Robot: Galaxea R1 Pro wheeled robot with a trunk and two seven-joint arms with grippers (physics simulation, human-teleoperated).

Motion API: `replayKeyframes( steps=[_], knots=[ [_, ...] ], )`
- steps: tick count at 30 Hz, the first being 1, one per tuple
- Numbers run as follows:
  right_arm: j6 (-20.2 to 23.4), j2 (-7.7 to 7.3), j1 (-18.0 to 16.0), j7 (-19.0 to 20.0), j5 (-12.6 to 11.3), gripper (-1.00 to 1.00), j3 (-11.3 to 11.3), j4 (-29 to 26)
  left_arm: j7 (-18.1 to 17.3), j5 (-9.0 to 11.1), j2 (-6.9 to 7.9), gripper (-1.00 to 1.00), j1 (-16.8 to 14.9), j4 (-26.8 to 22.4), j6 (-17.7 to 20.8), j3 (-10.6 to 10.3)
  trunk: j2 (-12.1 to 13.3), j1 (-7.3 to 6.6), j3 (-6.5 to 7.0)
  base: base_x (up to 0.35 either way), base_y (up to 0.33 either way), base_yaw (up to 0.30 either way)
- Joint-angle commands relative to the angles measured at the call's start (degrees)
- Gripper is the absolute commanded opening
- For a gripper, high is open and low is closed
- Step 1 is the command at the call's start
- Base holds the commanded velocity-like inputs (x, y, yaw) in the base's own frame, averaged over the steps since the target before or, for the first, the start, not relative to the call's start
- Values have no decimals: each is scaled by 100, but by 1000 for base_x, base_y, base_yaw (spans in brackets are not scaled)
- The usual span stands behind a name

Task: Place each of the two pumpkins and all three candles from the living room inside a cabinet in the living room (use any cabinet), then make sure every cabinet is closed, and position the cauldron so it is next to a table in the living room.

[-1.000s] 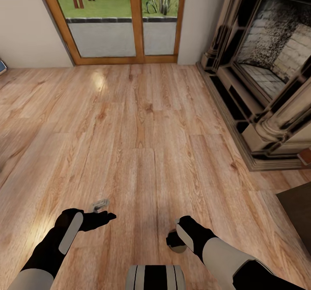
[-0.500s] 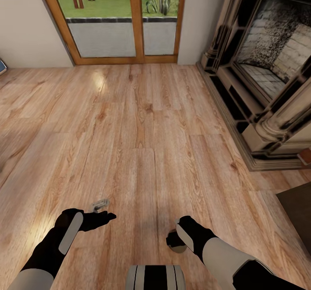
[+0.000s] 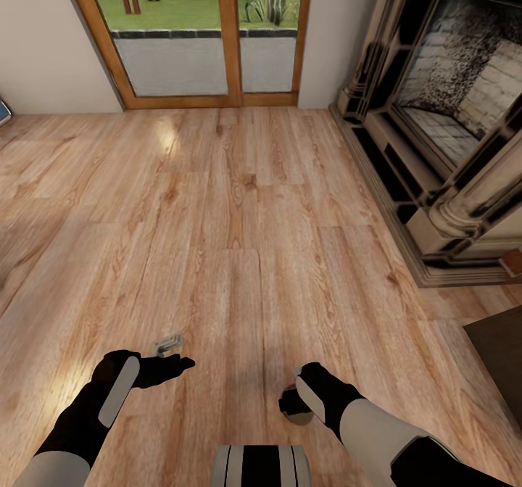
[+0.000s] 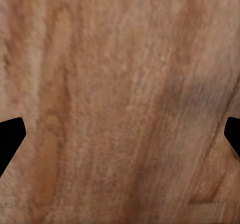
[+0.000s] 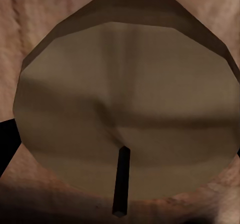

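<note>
Here we look down over both arms onto a wooden floor (image 3: 239,211), with a glazed wood-framed door (image 3: 203,34) at the far wall and a stone fireplace (image 3: 442,125) along our right side. The one task thing we can find is a candle (image 5: 125,104): from the head camera it shows as a small tan sliver (image 3: 299,416) just under the right pincer (image 3: 293,402), down near our own trunk and held off the floor. The wrist and black pincer body cover most of it there, so we cannot judge contact from that view.

The right wrist camera gives what the head camera hides. The candle's flat beige top faces the lens squarely, its dark wick (image 5: 120,180) standing up (foreshortened into a short black bar), and floor boards show around its rim. A black fingertip (image 5: 7,144) appears at one edge of the frame, outside the candle's outline; the other side offers barely a dark trace. So the right pincer holds the candle, with its fingers closed on the candle's sides.

The left pincer (image 3: 172,364) is held out above bare floor, near a small grey metal bit (image 3: 168,342) lying on the boards. Its wrist camera shows only wood grain (image 4: 120,99) between two black fingertips (image 4: 10,136) set at opposite edges, so its fingers stand well apart with nothing between them.
</note>
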Motion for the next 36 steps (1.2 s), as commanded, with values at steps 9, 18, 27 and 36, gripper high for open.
replayKeyframes(
  steps=[9,18,27,36],
  knots=[
    [14,-4,3,-62,-118,-100,42,-10,25,30,0,100,0,7,20,5,11,-23,195,0,0,0],
    [14,-4,3,-62,-118,-100,42,-10,35,31,0,100,0,22,20,4,23,-46,394,0,0,0],
    [14,-4,4,-62,-109,-100,50,-18,61,24,0,100,-1,432,-12,13,35,-69,594,0,0,0],
    [14,-12,3,-61,-101,-100,42,-44,63,27,0,100,-1,1387,-400,24,47,-93,822,0,0,0]
  ],
)
